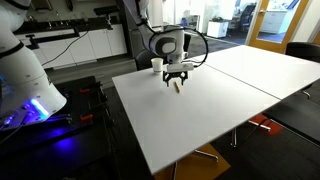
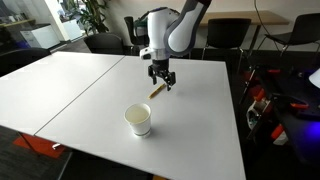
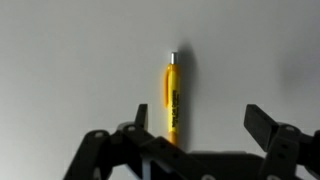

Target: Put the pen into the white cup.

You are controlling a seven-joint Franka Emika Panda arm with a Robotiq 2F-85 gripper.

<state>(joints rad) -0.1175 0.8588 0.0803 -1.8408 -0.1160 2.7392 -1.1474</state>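
Pen [image 2: 157, 91] beneath claw [image 2: 162, 85] — white cup [image 2: 138, 121] apart

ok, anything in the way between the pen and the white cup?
Nothing visible. The pen sits under the open claw, not clamped. From there to the white cup only bare white table shows in both exterior views. The cup stands upright with its mouth open.

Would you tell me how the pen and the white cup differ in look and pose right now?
The pen is a thin yellow-orange stick; the white cup is a wider, plain white cylinder. The pen appears to lie flat under the open gripper; the cup stands upright, clear of it. Both sit on the white table.
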